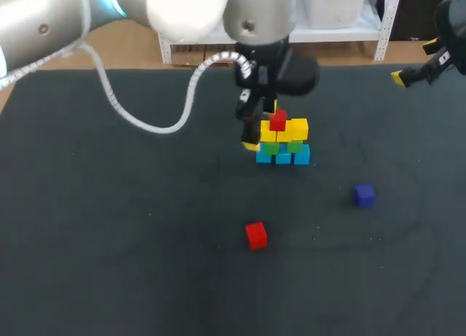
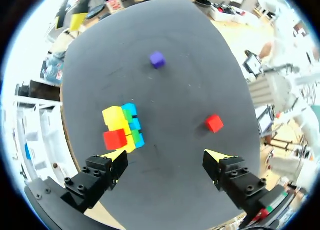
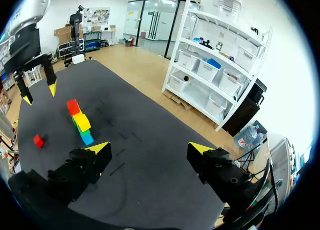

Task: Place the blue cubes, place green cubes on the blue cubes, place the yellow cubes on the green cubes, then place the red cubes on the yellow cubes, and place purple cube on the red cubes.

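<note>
stack (image 1: 283, 145): blue, green, yellow layers, top red (image 1: 277, 120), mid table (image 1: 109, 241) | loose red (image 1: 255, 235) at stack's 7 o'clock, apart | purple (image 1: 365, 194) at 4 o'clock | left gripper (image 2: 165, 157) fingers apart, empty, near stack's 10 o'clock | right gripper (image 3: 150, 147) fingers apart, empty, table's 2 o'clock corner

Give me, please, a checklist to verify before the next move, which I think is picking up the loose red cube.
1. Left gripper open and empty: ok.
2. Loose red cube alone on the table, nothing touching it: ok.
3. Stack upright, one red cube on top: ok.
4. Bare top of the yellow cubes beside it for a second red: ok.
5. Right gripper open, far from the stack: ok.
6. Purple cube apart from both: ok.
</note>
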`<state>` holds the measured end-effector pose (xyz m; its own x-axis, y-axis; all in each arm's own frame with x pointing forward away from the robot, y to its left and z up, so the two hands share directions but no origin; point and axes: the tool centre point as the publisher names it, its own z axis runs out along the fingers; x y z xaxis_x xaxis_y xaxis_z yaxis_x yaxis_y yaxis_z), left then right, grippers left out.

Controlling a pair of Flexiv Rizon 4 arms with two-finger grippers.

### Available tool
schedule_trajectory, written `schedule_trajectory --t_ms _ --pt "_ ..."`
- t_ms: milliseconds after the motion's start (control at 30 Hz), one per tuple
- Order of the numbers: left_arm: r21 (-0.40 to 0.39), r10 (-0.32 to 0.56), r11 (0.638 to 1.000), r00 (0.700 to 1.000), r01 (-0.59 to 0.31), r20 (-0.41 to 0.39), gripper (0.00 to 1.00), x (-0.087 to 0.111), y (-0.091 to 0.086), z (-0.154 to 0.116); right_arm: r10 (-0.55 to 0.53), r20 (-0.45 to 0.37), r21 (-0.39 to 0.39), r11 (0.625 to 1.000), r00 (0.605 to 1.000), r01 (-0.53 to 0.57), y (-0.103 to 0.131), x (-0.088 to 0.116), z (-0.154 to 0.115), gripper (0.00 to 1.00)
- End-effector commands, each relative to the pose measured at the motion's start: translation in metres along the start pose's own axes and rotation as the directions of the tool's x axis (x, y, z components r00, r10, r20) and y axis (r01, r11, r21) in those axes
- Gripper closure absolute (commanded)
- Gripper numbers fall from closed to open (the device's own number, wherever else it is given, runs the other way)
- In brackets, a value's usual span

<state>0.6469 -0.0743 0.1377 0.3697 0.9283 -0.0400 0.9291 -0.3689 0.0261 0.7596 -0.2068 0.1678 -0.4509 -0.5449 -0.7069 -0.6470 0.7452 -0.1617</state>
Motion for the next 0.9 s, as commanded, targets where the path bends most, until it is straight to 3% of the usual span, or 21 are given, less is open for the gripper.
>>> schedule_trajectory --t_ms 33,133,333,633,733,833,900 --pt "-0.099 0.064 0.993 0.998 -0.062 0.017 0.0 0.011 -0.015 0.006 0.002 -0.003 0.053 0.999 1.0 -0.002 0.004 0.0 -0.002 0.0" --pt "-0.091 0.14 0.987 0.989 -0.136 0.04 0.0 0.009 -0.023 0.01 0.002 -0.003 0.053 0.999 1.0 -0.002 0.004 0.0 -0.002 0.0" --pt "-0.035 0.243 0.969 0.97 -0.244 -0.028 0.0 0.005 -0.034 0.03 0.002 -0.003 0.053 0.999 1.0 -0.002 0.004 0.0 -0.002 0.0" --pt "0.067 0.456 0.888 0.89 -0.455 -0.007 0.0 -0.002 -0.059 0.063 0.002 -0.003 0.053 0.999 1.0 -0.002 0.004 0.0 -0.002 0.0" --pt "0.1 0.498 0.862 0.867 -0.498 0.022 0.0 -0.001 -0.063 0.074 0.002 -0.003 0.053 0.999 1.0 -0.002 0.004 0.0 -0.002 0.0" --pt "0.076 0.515 0.853 0.856 -0.517 0.041 0.0 -0.002 -0.063 0.081 0.002 -0.003 0.053 0.999 1.0 -0.002 0.004 0.0 -0.002 0.0" --pt "0.077 0.53 0.845 0.848 -0.529 0.017 0.0 -0.004 -0.062 0.089 0.002 -0.003 0.053 0.999 1.0 -0.002 0.004 0.0 -0.002 0.0"
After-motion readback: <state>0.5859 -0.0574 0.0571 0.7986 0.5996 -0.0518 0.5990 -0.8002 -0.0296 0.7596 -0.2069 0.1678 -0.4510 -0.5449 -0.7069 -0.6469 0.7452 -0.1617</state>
